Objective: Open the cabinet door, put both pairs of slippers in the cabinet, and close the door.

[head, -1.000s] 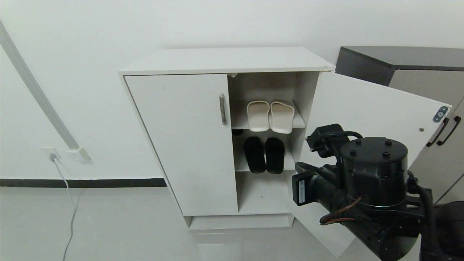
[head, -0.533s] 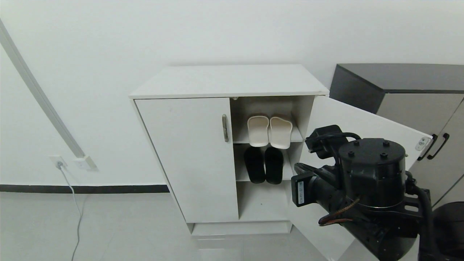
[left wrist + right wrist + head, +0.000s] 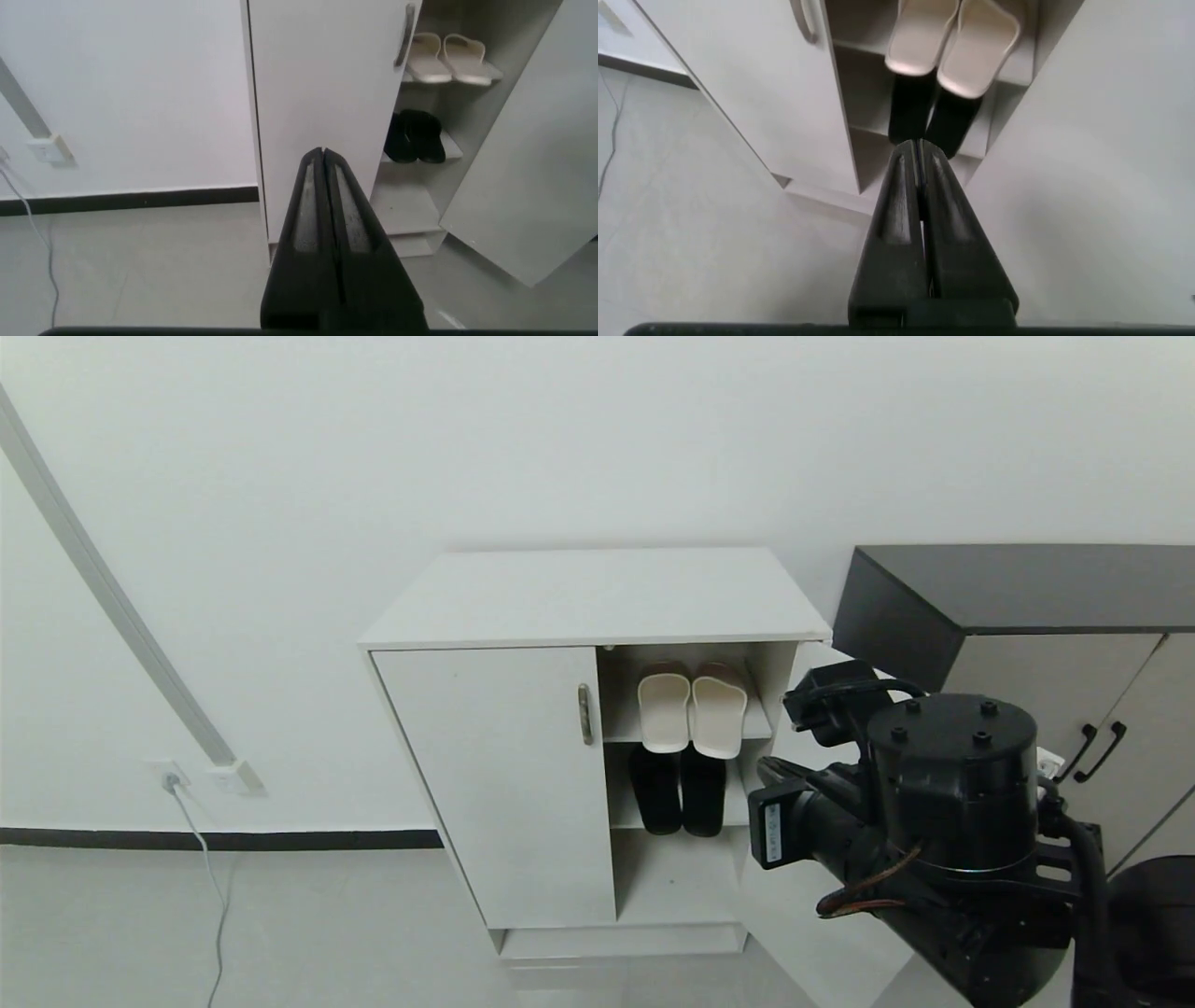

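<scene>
The white cabinet (image 3: 597,597) stands against the wall with one door shut and the other swung wide. The closed door (image 3: 495,784) carries a slim metal handle (image 3: 584,714) at its inner edge. The open door (image 3: 533,168) hangs out toward the robot on the cabinet's far side from the closed one. Inside the open half, the white slippers (image 3: 691,714) lie side by side on the cabinet's upper shelf, heels outward. The black slippers (image 3: 680,791) lie side by side on the shelf directly beneath them, and the cabinet's bottom compartment sits below that. The left gripper (image 3: 322,151) is clenched on nothing, fingers pressed flat together, held over the floor in front of the cabinet's closed door. The right gripper (image 3: 920,145) is likewise clenched and empty, held in front of the cabinet's open half beside the open door. A dark cabinet (image 3: 1008,588) stands just beside the white cabinet, beyond the open door.
</scene>
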